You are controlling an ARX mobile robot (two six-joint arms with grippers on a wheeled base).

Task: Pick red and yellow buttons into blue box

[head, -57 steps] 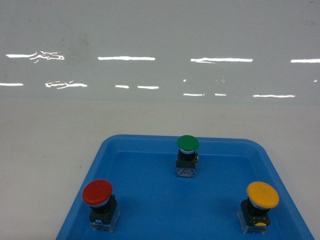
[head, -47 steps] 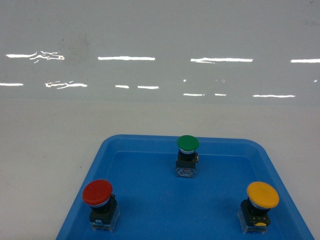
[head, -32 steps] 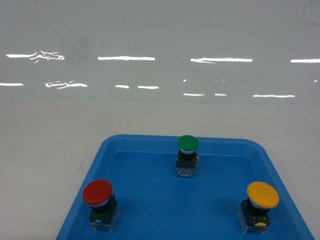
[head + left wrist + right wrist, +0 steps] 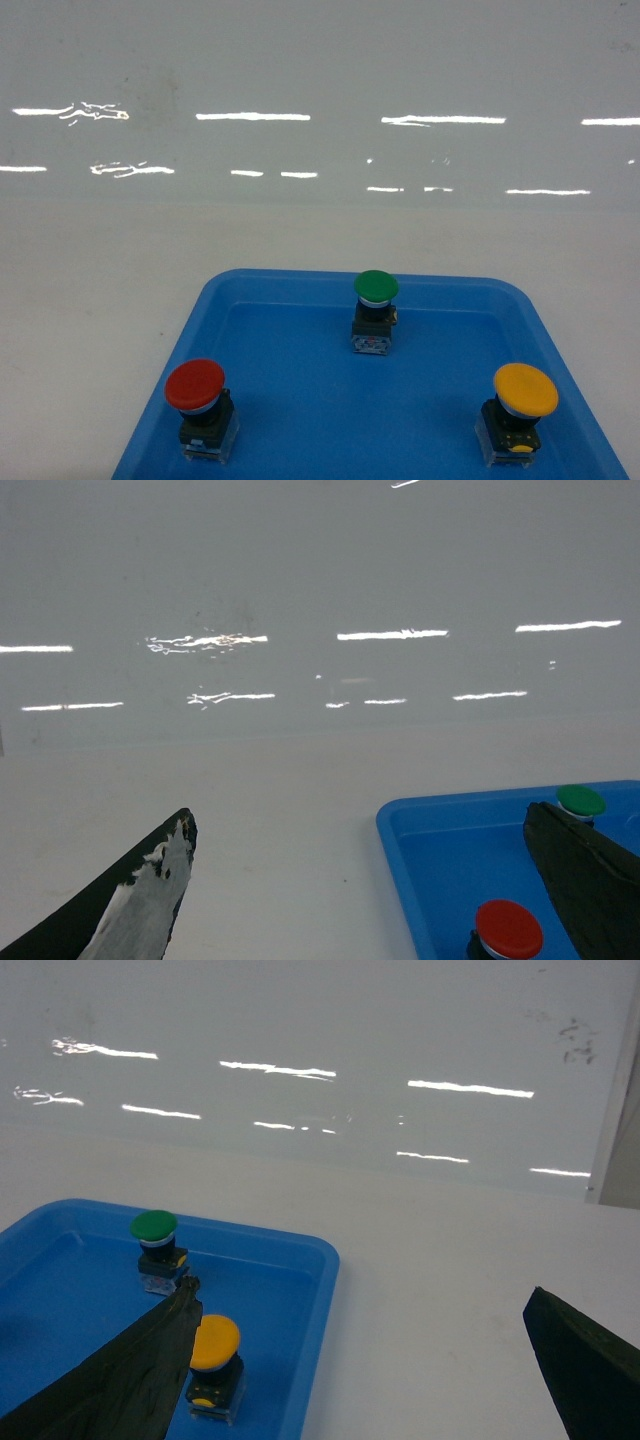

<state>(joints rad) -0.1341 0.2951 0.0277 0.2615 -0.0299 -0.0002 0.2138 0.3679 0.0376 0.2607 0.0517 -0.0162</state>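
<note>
— Where are your two buttons?

— You see them in the shallow blue tray (image 4: 250, 285), standing upright and well apart. The red button (image 4: 195, 387) stands at the near left of the tray, the yellow button (image 4: 525, 390) at the near right. A green button (image 4: 376, 287) stands between them, further back. The tray lies on a white table (image 4: 100, 300).

— And your claws?

— Your left gripper (image 4: 370, 900) is spread wide: one finger is over the bare table, the other over the tray, just beside the red cap. Your right gripper (image 4: 370, 1360) is spread wide too, one finger next to the yellow cap, the other over the table. Both hold nothing. The blue box does not show in any view.
</note>
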